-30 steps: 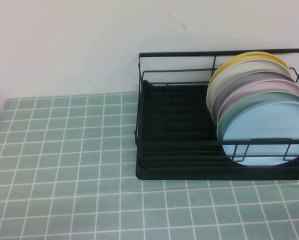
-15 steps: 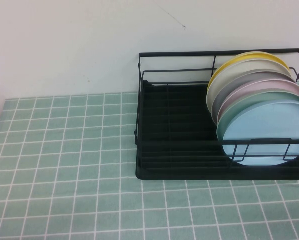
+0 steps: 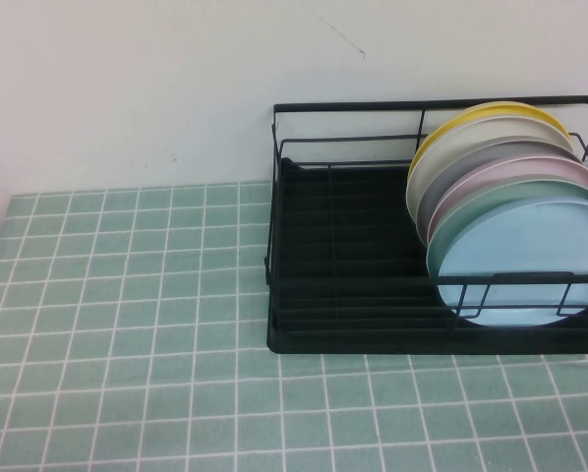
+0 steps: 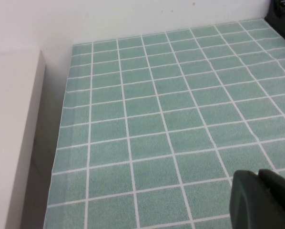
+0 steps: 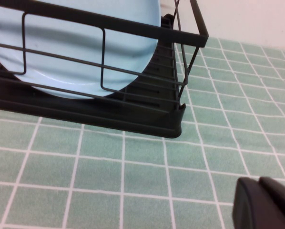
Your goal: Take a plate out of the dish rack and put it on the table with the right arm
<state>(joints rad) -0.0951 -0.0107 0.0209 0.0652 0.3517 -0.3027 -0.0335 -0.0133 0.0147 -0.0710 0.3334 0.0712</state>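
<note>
On my right wrist camera the right gripper (image 5: 265, 202) is only a dark tip above the table (image 5: 133, 167), just in front of the rack's corner; I cannot tell its finger state. The left gripper (image 4: 262, 199) hangs over bare tiles, likewise unclear. The light blue plate (image 3: 522, 261) stands upright, frontmost in the dish rack (image 3: 343, 295), the mint green plate (image 3: 500, 195) right behind it.

You see only a dark tip of the left gripper (image 4: 264, 200) and of the right gripper (image 5: 266, 202), cut off at each wrist picture's corner. The dish rack (image 3: 373, 339) and blue plate (image 3: 520, 265) run off the high view's right edge.
</note>
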